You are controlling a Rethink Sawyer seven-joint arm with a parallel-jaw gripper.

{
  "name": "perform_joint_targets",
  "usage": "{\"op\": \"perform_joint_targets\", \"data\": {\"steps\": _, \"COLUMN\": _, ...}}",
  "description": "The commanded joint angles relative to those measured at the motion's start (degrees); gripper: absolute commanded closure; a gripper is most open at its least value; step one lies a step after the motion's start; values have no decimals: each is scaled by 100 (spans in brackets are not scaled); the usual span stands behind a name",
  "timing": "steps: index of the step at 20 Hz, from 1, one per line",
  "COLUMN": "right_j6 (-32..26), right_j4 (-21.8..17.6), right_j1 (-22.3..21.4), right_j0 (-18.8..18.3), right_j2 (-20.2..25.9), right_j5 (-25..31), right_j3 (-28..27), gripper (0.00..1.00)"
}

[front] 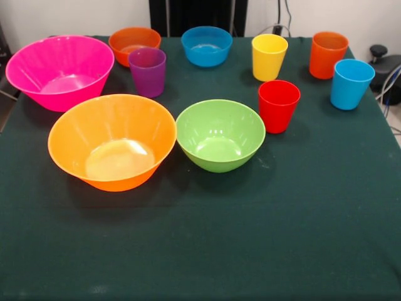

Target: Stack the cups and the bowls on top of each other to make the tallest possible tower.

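Note:
All bowls and cups stand apart and upright on the green table [263,232]. The large pink bowl [59,70] is at the far left. The large orange bowl [111,140] is in front of it. The medium green bowl [220,134] sits at the centre. The small orange bowl [134,44] and small blue bowl [207,45] are at the back. The purple cup [148,71], yellow cup [269,56], red cup [279,105], orange cup [328,54] and light blue cup [351,83] stand singly. No tower is built. The gripper is out of view.
The robot's black pedestal [197,15] stands behind the table's far edge. Cables and a dark object [385,63] lie off the table at the right.

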Motion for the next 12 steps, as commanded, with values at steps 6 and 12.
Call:
{"op": "perform_joint_targets", "data": {"steps": 6, "right_j6": 274, "right_j4": -10, "right_j1": 176, "right_j0": 23, "right_j2": 414, "right_j5": 430, "right_j3": 59, "gripper": 0}}
{"op": "perform_joint_targets", "data": {"steps": 12, "right_j6": 276, "right_j4": 5, "right_j1": 174, "right_j0": 29, "right_j2": 426, "right_j5": 442, "right_j3": 47, "gripper": 0}}
